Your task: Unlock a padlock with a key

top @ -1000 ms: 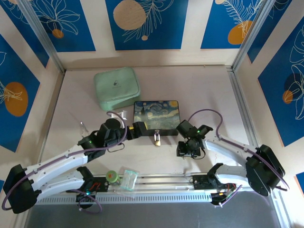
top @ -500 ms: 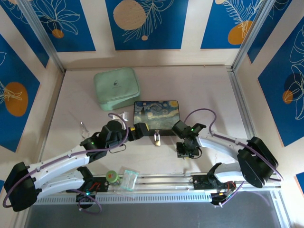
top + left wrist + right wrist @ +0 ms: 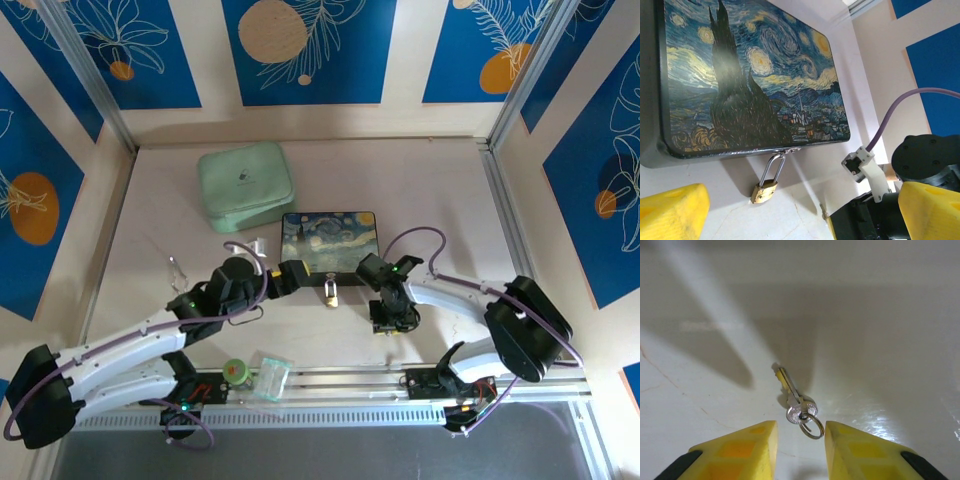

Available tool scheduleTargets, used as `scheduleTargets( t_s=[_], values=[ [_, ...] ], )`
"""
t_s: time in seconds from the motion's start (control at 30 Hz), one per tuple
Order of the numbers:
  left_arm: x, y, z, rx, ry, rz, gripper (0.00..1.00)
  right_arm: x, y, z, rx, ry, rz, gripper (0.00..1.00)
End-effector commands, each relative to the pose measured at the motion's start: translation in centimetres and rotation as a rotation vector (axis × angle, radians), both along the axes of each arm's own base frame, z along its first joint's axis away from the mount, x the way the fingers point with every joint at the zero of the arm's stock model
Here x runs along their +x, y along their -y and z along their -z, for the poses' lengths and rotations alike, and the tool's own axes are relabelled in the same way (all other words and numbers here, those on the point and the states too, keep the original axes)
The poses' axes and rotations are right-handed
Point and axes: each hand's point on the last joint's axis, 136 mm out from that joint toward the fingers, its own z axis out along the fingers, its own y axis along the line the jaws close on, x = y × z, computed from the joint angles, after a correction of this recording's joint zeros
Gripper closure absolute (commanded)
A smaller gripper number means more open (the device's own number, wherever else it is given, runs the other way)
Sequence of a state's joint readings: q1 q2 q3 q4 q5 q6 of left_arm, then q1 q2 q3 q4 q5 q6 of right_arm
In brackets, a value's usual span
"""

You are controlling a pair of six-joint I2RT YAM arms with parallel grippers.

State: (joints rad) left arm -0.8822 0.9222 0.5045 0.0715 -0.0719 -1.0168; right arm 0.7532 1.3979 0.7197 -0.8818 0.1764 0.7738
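Left claw (image 3: 291,272): it is standing wide open and holding nothing. Seen from above, it is sitting just at the near-left corner of the starry-night box (image 3: 328,238); whether it is touching that corner cannot be told. In the left wrist view its yellow fingers (image 3: 671,211) are showing far apart at the bottom corners, with the box lid and the padlock ahead of them.

Right claw (image 3: 800,440): it is pointing down at the worktop (image 3: 880,330) with its jaws standing only a little apart. The two yellow fingers (image 3: 742,450) are flanking the round head of the key, and nothing is being gripped. From above, this claw is hovering just in front of the box's near-right corner, to the right of the padlock.

Key (image 3: 794,399): it is lying flat on the bare worktop, its blade pointing away from the claw and its head lying just in front of the gap between the fingertips. Its small key ring (image 3: 811,429) is lying in that gap, close to one finger; contact cannot be told.

Padlock (image 3: 764,191): it is hanging by its silvery shackle (image 3: 773,167) from the middle of the box's near side, its brass body resting on the worktop, well apart from the key.

Mint-green case (image 3: 245,185): it is sitting toward the far-left part of the worktop, behind the box.
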Motion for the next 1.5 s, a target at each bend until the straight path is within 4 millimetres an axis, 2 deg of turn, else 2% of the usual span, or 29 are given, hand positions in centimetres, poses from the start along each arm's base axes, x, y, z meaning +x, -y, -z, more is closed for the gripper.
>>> scheduleTargets(
  t_s=[0.0, 0.13, 0.4, 0.53, 0.7, 0.8, 0.9, 1.0, 1.03, 1.1, 1.17, 1.3, 1.47],
  values=[
    [0.0, -0.5, -0.4, -0.020, 0.017, -0.030, 0.04, 0.1, -0.3, -0.3, 0.000, -0.010, -0.007, 0.68],
    [0.0, -1.2, -0.3, -0.011, 0.025, -0.053, 0.04, 0.4, -0.8, -0.1, 0.014, -0.010, -0.007, 0.69],
    [0.0, -2.2, -0.4, 0.007, 0.033, -0.085, 0.04, 0.7, -1.5, 0.8, 0.035, -0.020, -0.009, 0.77],
    [0.1, -2.5, -0.7, 0.009, 0.056, -0.096, 0.04, 0.5, -1.8, 1.2, 0.054, -0.031, -0.004, 0.89],
    [0.2, -3.0, -0.9, 0.040, 0.069, -0.104, 0.04, 0.7, -2.0, 1.2, 0.076, -0.013, 0.007, 0.94],
    [0.2, -3.0, -1.3, 0.040, 0.080, -0.102, 0.03, 1.4, -2.1, 0.1, 0.097, 0.042, 0.004, 0.96],
    [0.2, -2.5, -1.7, -0.034, 0.088, -0.097, 0.04, 2.2, -2.7, -1.4, 0.152, 0.102, -0.019, 0.96],
    [0.3, -2.3, -1.3, -0.159, 0.036, -0.143, 0.11, 2.8, -3.3, -3.1, 0.207, 0.140, -0.050, 0.96],
    [0.3, -2.4, -1.1, -0.233, 0.022, -0.169, 0.16, 3.0, -3.6, -3.7, 0.225, 0.155, -0.061, 0.96],
    [0.3, -2.1, -2.0, -0.360, 0.055, -0.172, 0.21, 3.6, -4.3, -5.1, 0.273, 0.186, -0.081, 0.97],
    [0.3, -1.9, -2.0, -0.375, 0.023, -0.174, 0.19, 4.3, -5.8, -6.8, 0.363, 0.244, -0.109, 0.97],
    [-0.2, -0.5, -1.2, -0.401, -0.131, -0.159, 0.01, 5.6, -7.9, -9.6, 0.500, 0.322, -0.129, 0.97],
    [-0.4, 1.0, 0.3, -0.655, -0.331, -0.209, 0.00, 7.7, -10.1, -12.0, 0.563, 0.393, -0.164, 0.97]
  ],
)
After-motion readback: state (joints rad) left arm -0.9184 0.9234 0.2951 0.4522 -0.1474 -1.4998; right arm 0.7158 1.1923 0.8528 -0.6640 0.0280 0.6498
